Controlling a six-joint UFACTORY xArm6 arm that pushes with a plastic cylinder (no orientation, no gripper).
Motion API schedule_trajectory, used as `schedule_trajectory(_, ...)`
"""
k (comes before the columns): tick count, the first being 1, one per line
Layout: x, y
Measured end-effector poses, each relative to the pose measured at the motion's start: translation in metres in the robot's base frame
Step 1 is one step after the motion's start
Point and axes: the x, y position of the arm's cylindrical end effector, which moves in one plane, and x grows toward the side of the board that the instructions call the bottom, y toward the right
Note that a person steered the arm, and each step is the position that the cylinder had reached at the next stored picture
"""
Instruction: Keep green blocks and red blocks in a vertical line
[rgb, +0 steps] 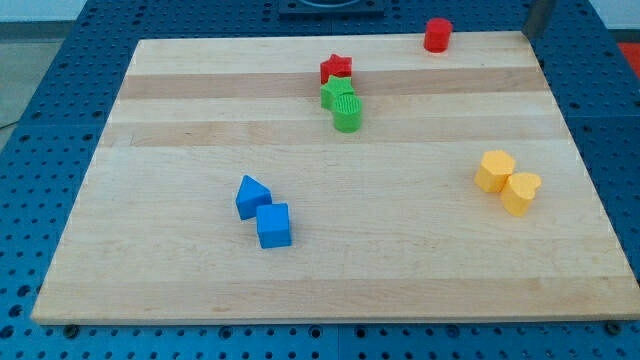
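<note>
Apparently my tip was at the board's top right corner, while the red cylinder stood well toward the view's right of the red star, green block and green cylinder column.

Board pale wood, smooth, matt; red cylinder plastic-looking, slight sheen.

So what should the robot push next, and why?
Probably the red cylinder. The red star and two green blocks already form a short top-to-bottom column near the board's top middle, while that red cylinder sits alone at the top edge, off to the view's right. My tip seems to be at the top right corner, so nudging the cylinder leftward looks sensible.
</note>
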Motion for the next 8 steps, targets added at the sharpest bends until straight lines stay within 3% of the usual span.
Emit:
schedule_trajectory(3, 0.003, -0.225)
schedule_trajectory(4, 0.007, -0.239)
schedule_trajectory(6, 0.037, -0.194)
schedule_trajectory(8, 0.043, -0.268)
